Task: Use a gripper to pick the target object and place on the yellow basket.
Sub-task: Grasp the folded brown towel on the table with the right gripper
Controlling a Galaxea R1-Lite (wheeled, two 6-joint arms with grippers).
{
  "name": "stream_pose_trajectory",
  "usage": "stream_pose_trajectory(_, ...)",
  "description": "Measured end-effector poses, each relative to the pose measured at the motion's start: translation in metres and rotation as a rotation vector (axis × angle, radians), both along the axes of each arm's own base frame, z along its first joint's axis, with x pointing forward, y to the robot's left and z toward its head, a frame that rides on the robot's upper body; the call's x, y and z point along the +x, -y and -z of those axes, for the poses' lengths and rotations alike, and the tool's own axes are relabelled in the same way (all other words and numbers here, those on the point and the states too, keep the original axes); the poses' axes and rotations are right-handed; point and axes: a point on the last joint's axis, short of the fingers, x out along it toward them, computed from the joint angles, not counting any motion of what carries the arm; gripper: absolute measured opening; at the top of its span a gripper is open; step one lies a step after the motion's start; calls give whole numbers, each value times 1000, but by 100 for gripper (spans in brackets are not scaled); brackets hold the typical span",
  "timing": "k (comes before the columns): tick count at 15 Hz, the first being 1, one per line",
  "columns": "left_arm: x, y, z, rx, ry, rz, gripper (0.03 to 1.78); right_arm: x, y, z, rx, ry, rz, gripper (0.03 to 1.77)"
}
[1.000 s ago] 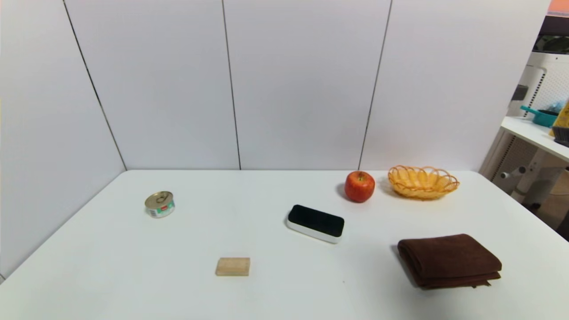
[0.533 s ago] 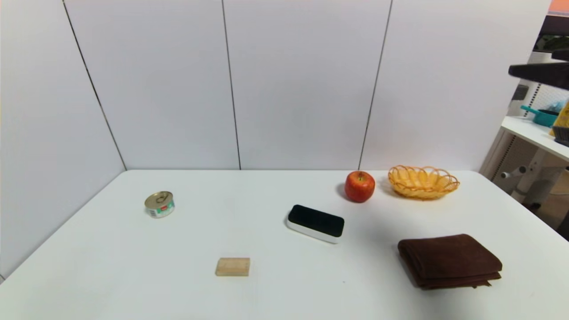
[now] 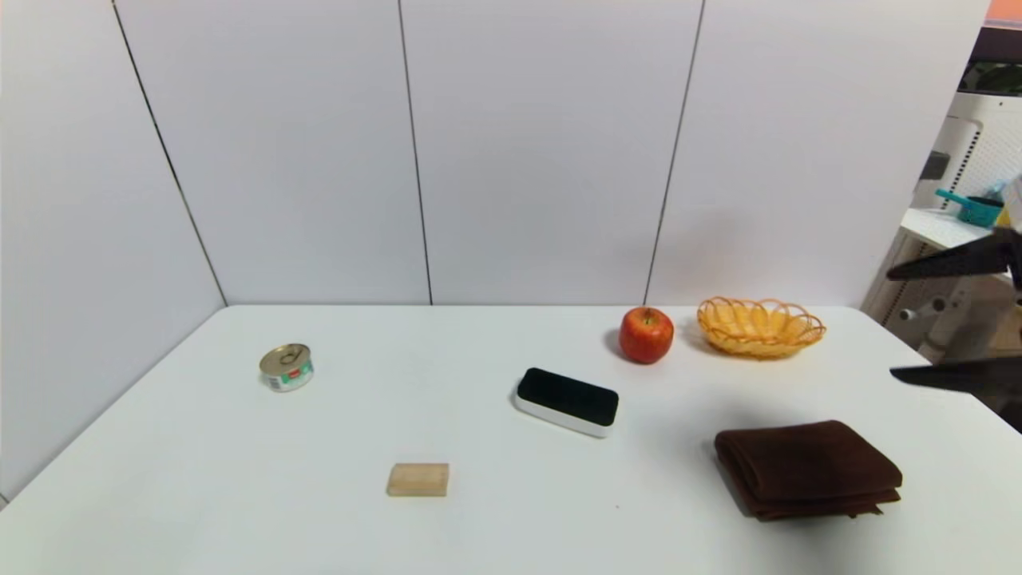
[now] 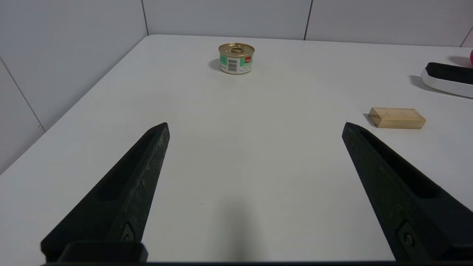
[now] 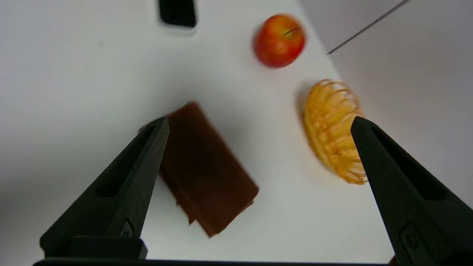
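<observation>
White wall panels close in the far edge and left side of a white bench (image 3: 479,527), where six items sit apart from one another. Taking the red apple (image 3: 646,335) as the marker: a small tin can (image 3: 287,367) with a gold lid stands far to its left, a pale wooden block (image 3: 418,479) lies to its left and much nearer the robot, and a black-topped white eraser (image 3: 568,401) lies just left of it and a little nearer. The yellow basket (image 3: 760,327) sits just to the apple's right, not touching it. The target object, a folded dark brown towel (image 3: 808,469), rests flat on the bench to the apple's right and well nearer the robot.

Absent a second ago, and only a dark bar high at the right edge half a second ago, the right claw (image 3: 946,319) now shows both dark fingers lower at that edge, spread wide, released and empty, above and well right of the apple. Its wrist camera looks down on towel and basket between the fingers. The approach appears under way; the towel is not yet touched.

The left claw (image 4: 255,127) hovers low over bare bench, far left of the apple, also spread and empty.
</observation>
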Motion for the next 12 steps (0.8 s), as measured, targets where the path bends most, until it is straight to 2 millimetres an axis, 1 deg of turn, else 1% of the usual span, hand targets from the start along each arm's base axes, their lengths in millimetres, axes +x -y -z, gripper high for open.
stream_pose_trajectory(2, 0, 0, 0, 0, 0, 0, 169, 0, 3, 18, -72, -75, -125, 170)
stream_pose_trajectory(5, 0, 0, 0, 0, 0, 0, 169, 11, 9, 42, -199, -131, -289, 170)
stream_pose_trajectory(8, 0, 0, 0, 0, 0, 0, 169, 31, 13, 63, -308, -161, -413, 170)
stream_pose_trajectory(12, 0, 0, 0, 0, 0, 0, 169, 59, 14, 89, -351, -227, -491, 170)
